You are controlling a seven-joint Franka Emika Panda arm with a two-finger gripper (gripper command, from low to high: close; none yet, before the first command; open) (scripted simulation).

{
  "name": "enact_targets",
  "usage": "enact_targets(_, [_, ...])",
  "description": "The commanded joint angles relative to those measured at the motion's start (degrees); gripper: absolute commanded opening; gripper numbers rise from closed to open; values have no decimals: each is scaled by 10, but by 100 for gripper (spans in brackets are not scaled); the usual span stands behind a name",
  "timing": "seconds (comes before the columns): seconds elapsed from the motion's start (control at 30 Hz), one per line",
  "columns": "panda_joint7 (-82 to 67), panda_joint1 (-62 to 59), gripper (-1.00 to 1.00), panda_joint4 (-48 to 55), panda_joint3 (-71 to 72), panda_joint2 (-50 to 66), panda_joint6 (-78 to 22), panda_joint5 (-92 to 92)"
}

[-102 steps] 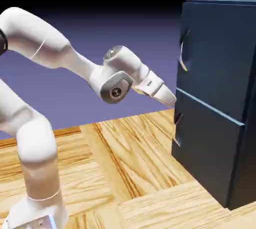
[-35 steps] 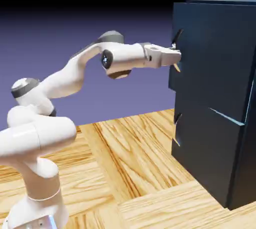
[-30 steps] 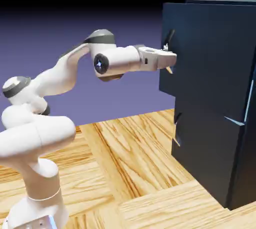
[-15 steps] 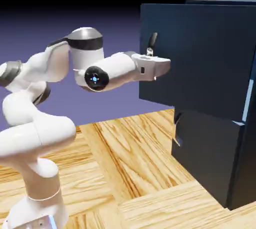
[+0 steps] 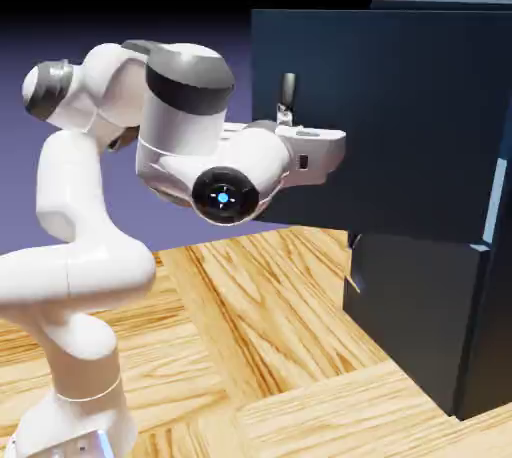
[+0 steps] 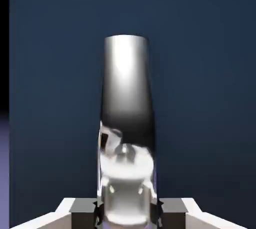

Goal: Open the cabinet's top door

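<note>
Exterior view: the white arm [image 5: 120, 206] rises from the lower left of the wooden table [image 5: 260, 346] and folds over itself, its hand reaching right to the cabinet [image 5: 440, 326], which stands at the right of the scene. The top door [image 5: 400, 116], a large dark navy panel, is swung well out from the cabinet's body toward the left, its free edge far from the frame and its flat face turned to the camera. Below it the lower panel [image 5: 405, 321] sits flush and shut, with its own small handle [image 5: 352, 281] at its left edge. The gripper [image 5: 288, 118] is at the top door's handle [image 5: 288, 89], a short silver-grey bar near the door's left edge that stands up above the hand.

Hand view: the handle [image 6: 126, 123] fills the middle as a tall, shiny metal bar, upright against the navy door [image 6: 200, 73]. Its lower end sits between the two grey fingertips [image 6: 82, 206], which press in on it from left and right, so the gripper [image 6: 127, 208] is clamped on the handle. A thin strip of the blue-violet backdrop [image 6: 4, 168] shows at the far left, past the door's edge.
</note>
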Motion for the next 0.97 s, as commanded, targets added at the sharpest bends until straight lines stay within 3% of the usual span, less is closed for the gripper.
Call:
enact_targets(0.0, [-17, -12, -100, 15, 4, 21, -12, -20])
enact_targets(0.43, [-173, -100, -100, 229, 81, 291, -59, -257])
enact_targets(0.93, [-149, -77, -100, 460, 152, 583, -32, -425])
